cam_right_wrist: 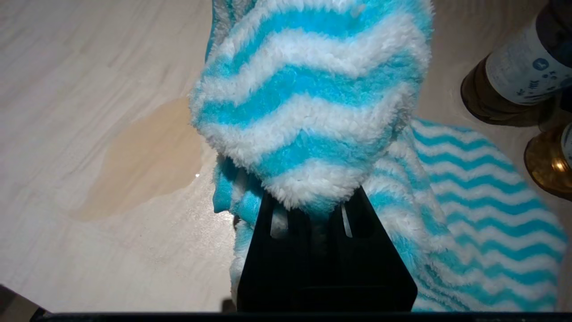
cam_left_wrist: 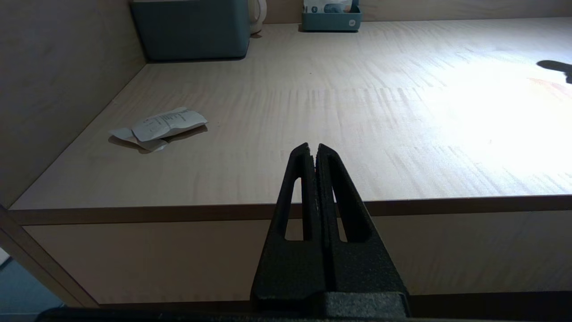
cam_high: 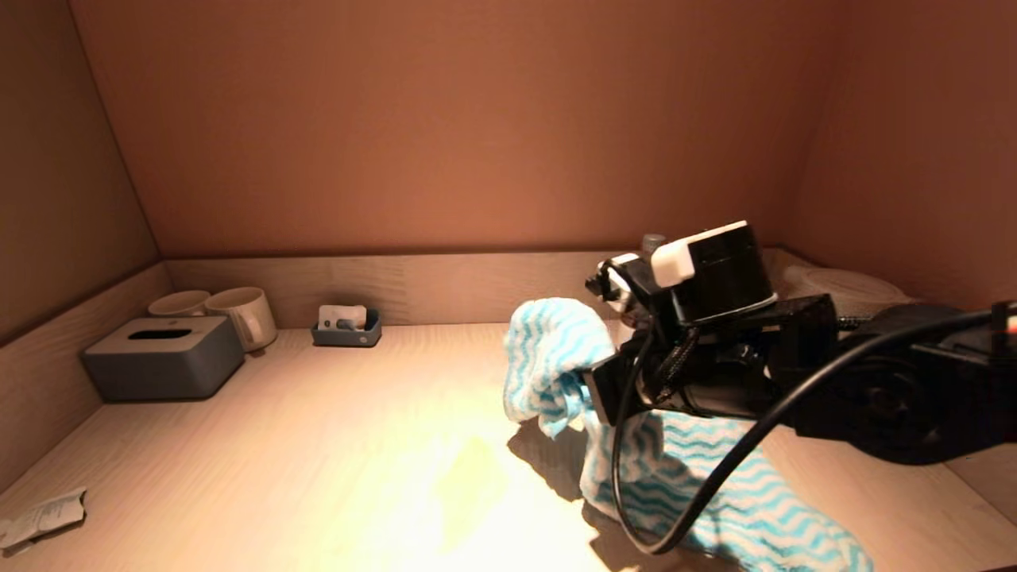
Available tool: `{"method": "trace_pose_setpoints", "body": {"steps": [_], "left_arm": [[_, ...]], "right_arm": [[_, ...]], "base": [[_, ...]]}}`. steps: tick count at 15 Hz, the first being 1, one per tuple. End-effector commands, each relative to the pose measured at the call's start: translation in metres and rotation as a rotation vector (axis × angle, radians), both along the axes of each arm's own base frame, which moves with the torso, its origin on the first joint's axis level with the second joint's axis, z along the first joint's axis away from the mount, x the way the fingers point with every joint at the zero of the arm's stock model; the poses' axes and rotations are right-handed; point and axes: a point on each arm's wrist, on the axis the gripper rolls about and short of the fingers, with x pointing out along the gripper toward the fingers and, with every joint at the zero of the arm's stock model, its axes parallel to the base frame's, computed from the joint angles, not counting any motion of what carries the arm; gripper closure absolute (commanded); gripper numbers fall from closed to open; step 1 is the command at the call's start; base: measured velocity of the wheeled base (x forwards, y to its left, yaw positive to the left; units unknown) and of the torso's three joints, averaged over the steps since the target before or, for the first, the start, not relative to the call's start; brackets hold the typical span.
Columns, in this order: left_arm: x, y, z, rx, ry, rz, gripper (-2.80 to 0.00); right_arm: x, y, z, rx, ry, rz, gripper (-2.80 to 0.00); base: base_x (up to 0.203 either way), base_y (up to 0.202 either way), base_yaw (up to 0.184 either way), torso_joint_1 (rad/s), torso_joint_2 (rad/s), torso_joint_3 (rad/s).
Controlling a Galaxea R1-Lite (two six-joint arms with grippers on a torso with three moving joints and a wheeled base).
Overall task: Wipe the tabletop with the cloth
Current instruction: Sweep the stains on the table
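A fluffy cloth (cam_high: 556, 357) with blue and white wavy stripes hangs from my right gripper (cam_high: 592, 385), which is shut on a bunched fold of it above the right middle of the wooden tabletop (cam_high: 318, 445). The cloth's tail trails down onto the table at the front right. In the right wrist view the cloth (cam_right_wrist: 313, 98) covers the tips of my right gripper (cam_right_wrist: 315, 203), and a damp yellowish patch (cam_right_wrist: 147, 161) lies on the table beside it. My left gripper (cam_left_wrist: 313, 150) is shut and empty, parked off the table's front left edge.
A grey tissue box (cam_high: 163, 356), two mugs (cam_high: 242, 314) and a small blue tray (cam_high: 347, 327) stand along the back left. A crumpled paper (cam_high: 40, 516) lies at the front left. Bottles (cam_right_wrist: 518, 76) stand right of the cloth. Walls enclose three sides.
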Motion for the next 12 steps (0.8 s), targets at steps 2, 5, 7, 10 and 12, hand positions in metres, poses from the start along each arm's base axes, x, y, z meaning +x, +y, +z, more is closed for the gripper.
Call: {"method": "trace_pose_setpoints", "body": {"steps": [2, 5, 7, 10, 12], "left_arm": [[0.0, 0.0, 0.0, -0.001, 0.0, 0.002, 0.0], [0.0, 0.0, 0.0, -0.001, 0.0, 0.001, 0.0], [0.0, 0.0, 0.0, -0.001, 0.0, 0.002, 0.0], [0.0, 0.0, 0.0, -0.001, 0.0, 0.002, 0.0], [0.0, 0.0, 0.0, -0.001, 0.0, 0.0, 0.0]], "right_arm": [[0.003, 0.032, -0.02, -0.038, 0.044, 0.073, 0.0], [0.004, 0.069, -0.039, -0.09, 0.063, 0.122, 0.0], [0.001, 0.089, -0.05, -0.109, 0.077, 0.164, 0.0], [-0.004, 0.106, -0.068, -0.139, 0.114, 0.202, 0.0], [-0.009, 0.114, -0.08, -0.164, 0.14, 0.225, 0.0]], "base": [[0.0, 0.0, 0.0, 0.0, 0.0, 0.0], [0.0, 0.0, 0.0, 0.0, 0.0, 0.0], [0.0, 0.0, 0.0, 0.0, 0.0, 0.0], [0.0, 0.0, 0.0, 0.0, 0.0, 0.0], [0.0, 0.0, 0.0, 0.0, 0.0, 0.0]]}}
